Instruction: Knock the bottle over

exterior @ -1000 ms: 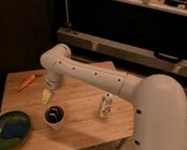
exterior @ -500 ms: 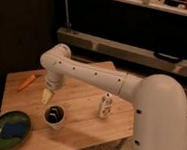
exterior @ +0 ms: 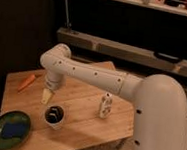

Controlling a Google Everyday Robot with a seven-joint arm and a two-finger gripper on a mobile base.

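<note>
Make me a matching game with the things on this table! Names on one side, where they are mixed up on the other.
1 bottle
2 cup
3 carrot
4 gripper

A orange, by the left edge of the table
B upright, toward the right side
C hanging over the table, between carrot and cup
D dark inside, near the front edge

Pairs: 1-B, 2-D, 3-A, 4-C

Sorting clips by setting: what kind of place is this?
Probably a lab or office test corner: a wooden table with bottle, cup and green plate, dark shelving behind. The claw hangs over the table near the cup.
</note>
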